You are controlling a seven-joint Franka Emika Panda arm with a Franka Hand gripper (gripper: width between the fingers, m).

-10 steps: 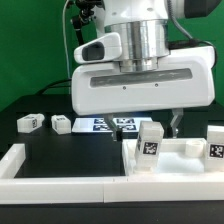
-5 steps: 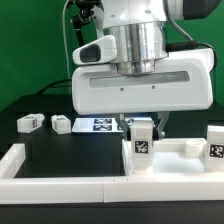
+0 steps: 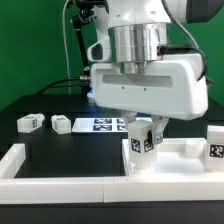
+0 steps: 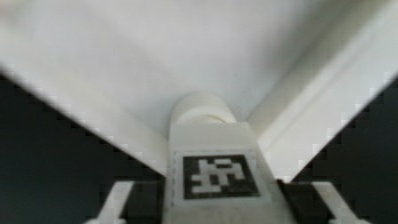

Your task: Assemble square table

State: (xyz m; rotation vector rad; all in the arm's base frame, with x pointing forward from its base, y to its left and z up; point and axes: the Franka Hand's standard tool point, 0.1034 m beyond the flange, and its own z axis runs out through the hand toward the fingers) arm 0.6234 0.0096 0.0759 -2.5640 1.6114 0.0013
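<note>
White leg (image 3: 143, 140) with a black-and-white pixel tag, white again in the wrist view (image 4: 214, 150). White tabletop (image 3: 185, 160). White loose legs (image 3: 28, 122), tagged black-and-white. Black table (image 3: 70, 155). Green backdrop (image 3: 30, 50). White marker board (image 3: 100, 124) printed with black tags.

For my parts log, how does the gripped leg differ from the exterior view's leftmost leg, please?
The gripped leg stands upright on the tabletop; the leftmost leg lies on the black table. The gripper clamps the gripped leg; the leftmost leg is free. Both are white tagged blocks.
</note>
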